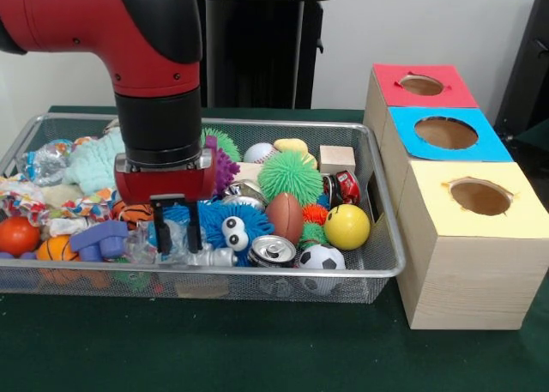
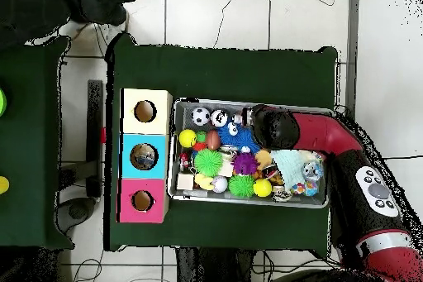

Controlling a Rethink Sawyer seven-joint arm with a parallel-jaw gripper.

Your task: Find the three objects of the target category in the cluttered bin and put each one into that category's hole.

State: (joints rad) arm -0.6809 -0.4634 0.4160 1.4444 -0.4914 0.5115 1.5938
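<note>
Frontally, the wide silver wire-mesh bin sits on the green table, packed with toys. The red and black arm comes down over its left half, and the gripper has its two black fingers lowered on either side of a wrinkly see-through plastic bottle lying at the bin's near wall; the fingers look partly open around the bottle, though clutter blurs the contact. Just right of it lie a blue fuzzy toy with googly eyes, a shiny metal drink can and a black-and-white soccer ball. Farther right is a yellow ball; behind are a brown football, a green spiky ball and a pale wooden cube. At the left end lie an orange ball and a purple plastic piece. Right of the bin stand three pale wooden boxes in a row: the red-faced hole farthest, the blue-faced hole in the middle, the yellow-faced hole nearest.

From overhead, the bin is in the middle of the table, with the arm's black wrist covering the gripper. The boxes line the bin's left side, the red-faced hole at the lower end.
</note>
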